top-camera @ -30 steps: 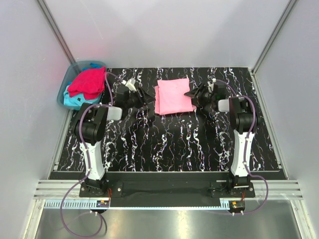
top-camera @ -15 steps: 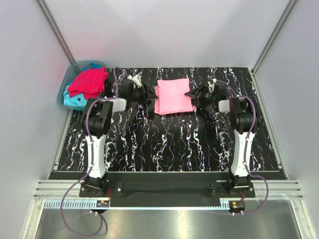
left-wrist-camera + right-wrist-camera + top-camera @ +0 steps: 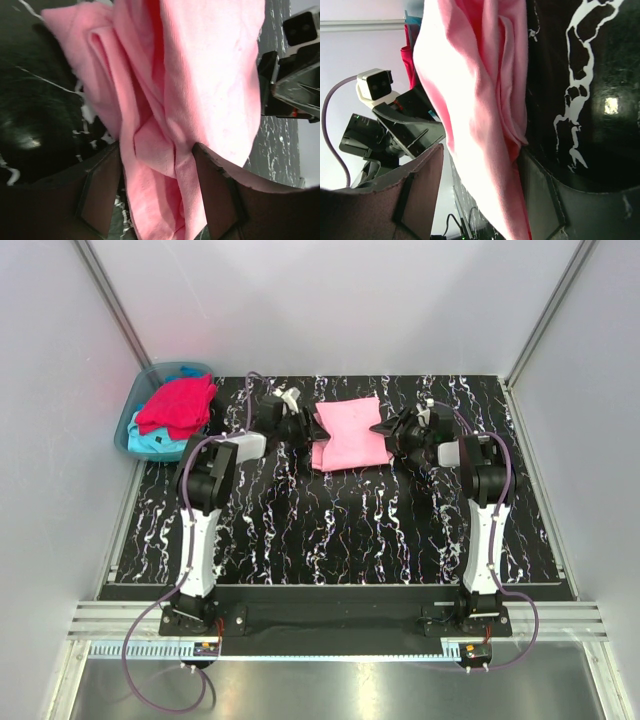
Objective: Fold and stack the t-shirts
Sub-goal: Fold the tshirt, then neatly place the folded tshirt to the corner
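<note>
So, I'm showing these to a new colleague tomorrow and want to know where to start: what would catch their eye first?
The folded pink t-shirt, bright on the black marbled table at its far middle, with the left jaws and the right jaws open astride its opposite edges. Next, the red t-shirt heaped over a turquoise one in the tub by the far left corner.

The folded t-shirt (image 3: 348, 432) is lying mid-desk (image 3: 340, 530) toward the back, with the left gripper (image 3: 305, 428) sitting at its left edge and the right gripper (image 3: 385, 432) at its right, while another t-shirt (image 3: 177, 405) is lying on a third t-shirt (image 3: 150, 444) in the tub (image 3: 127, 428) off the back-left corner.
</note>
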Controlling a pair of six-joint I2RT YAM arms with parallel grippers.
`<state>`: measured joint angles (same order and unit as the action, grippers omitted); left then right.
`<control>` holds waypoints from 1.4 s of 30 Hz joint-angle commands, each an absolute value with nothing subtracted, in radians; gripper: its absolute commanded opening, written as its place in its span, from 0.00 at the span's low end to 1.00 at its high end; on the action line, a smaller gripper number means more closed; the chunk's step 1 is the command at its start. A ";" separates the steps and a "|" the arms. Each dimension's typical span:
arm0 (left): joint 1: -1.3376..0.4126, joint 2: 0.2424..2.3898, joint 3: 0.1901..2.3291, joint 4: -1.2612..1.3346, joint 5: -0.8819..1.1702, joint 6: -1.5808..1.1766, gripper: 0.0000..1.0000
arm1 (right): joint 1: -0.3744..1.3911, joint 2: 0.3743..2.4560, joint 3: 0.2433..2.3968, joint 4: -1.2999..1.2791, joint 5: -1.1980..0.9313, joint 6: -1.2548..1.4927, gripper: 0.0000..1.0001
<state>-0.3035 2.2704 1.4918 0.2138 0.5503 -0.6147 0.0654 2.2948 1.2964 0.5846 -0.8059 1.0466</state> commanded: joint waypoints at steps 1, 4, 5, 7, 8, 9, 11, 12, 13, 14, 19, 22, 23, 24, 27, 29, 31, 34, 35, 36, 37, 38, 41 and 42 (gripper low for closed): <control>-0.319 2.275 1.485 0.281 0.595 -0.646 0.64 | 0.071 2.312 1.310 0.638 -0.834 1.060 0.68; -0.319 2.244 1.418 0.369 0.614 -0.678 0.63 | 0.071 2.315 1.308 0.634 -0.836 1.062 0.68; -0.315 2.234 1.389 0.376 0.612 -0.676 0.63 | 0.071 2.315 1.308 0.634 -0.836 1.060 0.68; -0.308 2.204 1.368 0.370 0.606 -0.661 0.63 | 0.069 2.313 1.308 0.635 -0.833 1.058 0.68; -0.302 2.192 1.350 0.370 0.606 -0.658 0.63 | 0.071 2.315 1.308 0.635 -0.831 1.058 0.68; -0.299 2.174 1.339 0.374 0.604 -0.658 0.63 | 0.071 2.315 1.307 0.635 -0.831 1.060 0.68; -0.285 2.160 1.316 0.383 0.612 -0.658 0.63 | 0.071 2.313 1.305 0.637 -0.831 1.063 0.67; -0.281 2.152 1.310 0.387 0.615 -0.658 0.63 | 0.069 2.310 1.301 0.637 -0.831 1.062 0.67; -0.273 2.142 1.296 0.397 0.623 -0.660 0.63 | 0.071 2.306 1.301 0.635 -0.831 1.060 0.67; -0.270 2.134 1.289 0.406 0.624 -0.661 0.63 | 0.071 2.303 1.298 0.634 -0.831 1.058 0.67; -0.253 2.115 1.232 0.501 0.660 -0.706 0.63 | 0.071 2.304 1.298 0.632 -0.830 1.060 0.67; -0.253 2.128 1.221 0.555 0.675 -0.741 0.63 | 0.075 2.304 1.295 0.634 -0.830 1.060 0.67; -0.253 2.141 1.216 0.581 0.683 -0.756 0.63 | 0.075 2.303 1.293 0.634 -0.830 1.060 0.67; -0.253 2.148 1.212 0.636 0.698 -0.791 0.63 | 0.075 2.306 1.295 0.634 -0.831 1.060 0.67; -0.253 2.174 1.195 0.728 0.724 -0.856 0.64 | 0.075 2.315 1.296 0.652 -0.833 1.068 0.67; -0.253 2.184 1.197 0.755 0.735 -0.877 0.64 | 0.075 2.324 1.299 0.660 -0.839 1.080 0.67; -0.253 2.198 1.201 0.773 0.744 -0.896 0.66 | 0.077 2.327 1.301 0.660 -0.839 1.081 0.67; -0.253 2.214 1.219 0.761 0.753 -0.900 0.68 | 0.075 2.326 1.299 0.664 -0.841 1.088 0.67; -0.253 2.215 1.221 0.750 0.750 -0.897 0.69 | 0.075 2.326 1.301 0.664 -0.841 1.086 0.67; -0.252 2.214 1.223 0.715 0.746 -0.881 0.70 | 0.074 2.326 1.301 0.663 -0.842 1.086 0.67; -0.250 2.206 1.224 0.700 0.739 -0.868 0.72 | 0.075 2.324 1.301 0.663 -0.844 1.086 0.67; -0.250 2.201 1.223 0.686 0.735 -0.856 0.72 | 0.075 2.324 1.302 0.663 -0.844 1.086 0.67; -0.236 2.184 1.220 0.609 0.712 -0.815 0.70 | 0.075 2.324 1.307 0.664 -0.842 1.088 0.66; -0.229 2.181 1.223 0.566 0.703 -0.796 0.70 | 0.075 2.327 1.308 0.670 -0.842 1.092 0.66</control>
<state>-0.2501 2.2021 1.2003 0.6266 0.7109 -0.8505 0.0658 2.3222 1.2953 0.6247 -0.8150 1.0824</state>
